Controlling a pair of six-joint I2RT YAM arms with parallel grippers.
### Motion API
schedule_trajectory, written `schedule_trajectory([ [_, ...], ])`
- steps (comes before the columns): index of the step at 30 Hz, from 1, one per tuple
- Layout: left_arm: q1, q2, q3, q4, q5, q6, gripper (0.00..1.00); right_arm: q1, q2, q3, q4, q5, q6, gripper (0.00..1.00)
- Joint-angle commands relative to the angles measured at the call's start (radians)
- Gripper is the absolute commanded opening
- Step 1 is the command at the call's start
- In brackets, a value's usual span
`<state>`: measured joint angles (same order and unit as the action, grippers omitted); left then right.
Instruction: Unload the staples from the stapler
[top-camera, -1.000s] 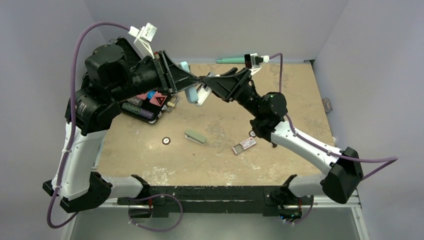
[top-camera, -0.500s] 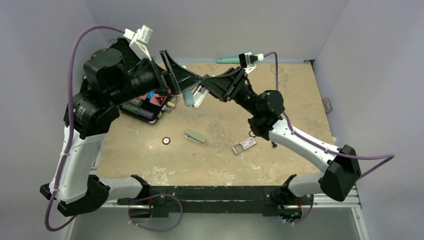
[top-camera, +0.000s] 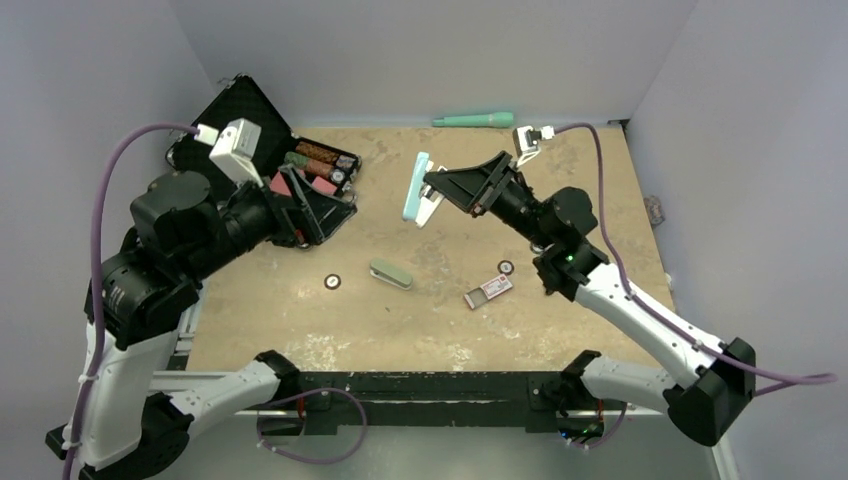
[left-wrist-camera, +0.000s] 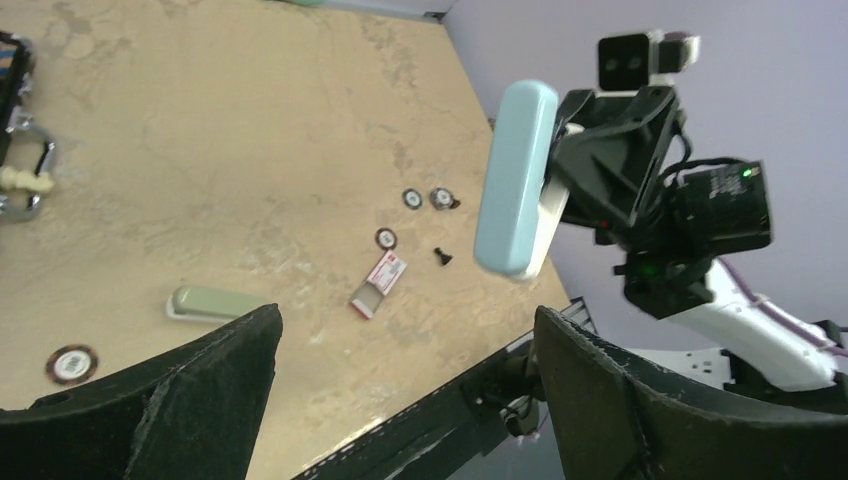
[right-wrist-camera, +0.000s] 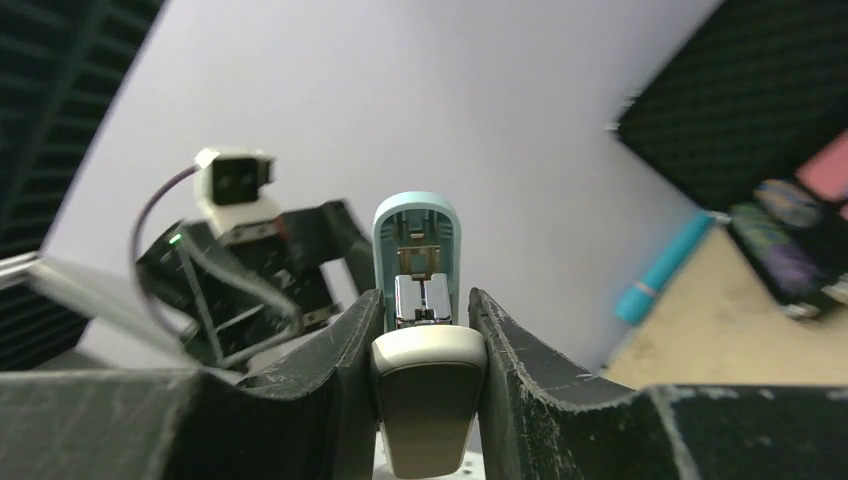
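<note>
— Right gripper (top-camera: 437, 189) of mine is pressed onto the stapler (top-camera: 415, 187). It holds the stapler up in the air over the far middle of the table (top-camera: 300, 320), clear of the surface.

— How does the stapler sit in it?

— My right wrist camera shows the white base (right-wrist-camera: 428, 395) caught between my two fingers (right-wrist-camera: 340, 380), one pad on each side. The light blue top (right-wrist-camera: 415, 215) is hinged away from the base. Its underside faces the lens, with a metal channel (right-wrist-camera: 420, 300) running down it. Whether staples are in there I cannot tell.

— And your left?

— My left gripper (left-wrist-camera: 405, 335) is spread wide and holds nothing. It hangs above the table beside the open black case (top-camera: 255, 105) at the far left, apart from the stapler. Through its camera I look across at the stapler's blue back, with my other gripper behind it.

— What lies on the table?

— A pale green oblong object (top-camera: 390, 272) lies near the middle, with a small labelled box (top-camera: 488, 289) to its right. A round disc (top-camera: 332, 282) sits just left of the green object. A teal pen (top-camera: 473, 120) lies against the far wall.
</note>
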<state>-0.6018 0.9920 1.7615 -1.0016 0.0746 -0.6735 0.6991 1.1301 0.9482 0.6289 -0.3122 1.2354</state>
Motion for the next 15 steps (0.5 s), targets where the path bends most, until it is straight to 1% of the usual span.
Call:
schedule_trajectory([
  [1, 0.006, -0.066, -0.107, -0.021, -0.068, 0.060, 0.98, -0.042, -0.060, 0.082, -0.410, 0.116, -0.163, 0.00],
  [4, 0.007, -0.096, -0.179, 0.004, -0.055, 0.053, 0.97, -0.054, -0.050, 0.117, -0.564, 0.145, -0.224, 0.00],
  [9, 0.005, -0.102, -0.287, 0.071, -0.012, 0.029, 0.95, -0.095, -0.001, 0.142, -0.683, 0.148, -0.251, 0.00],
  [12, 0.007, -0.085, -0.342, 0.119, 0.011, 0.029, 0.94, -0.130, 0.064, 0.205, -0.792, 0.178, -0.298, 0.00],
  [15, 0.006, -0.051, -0.364, 0.139, 0.026, 0.048, 0.93, -0.169, 0.133, 0.240, -0.840, 0.172, -0.348, 0.00],
])
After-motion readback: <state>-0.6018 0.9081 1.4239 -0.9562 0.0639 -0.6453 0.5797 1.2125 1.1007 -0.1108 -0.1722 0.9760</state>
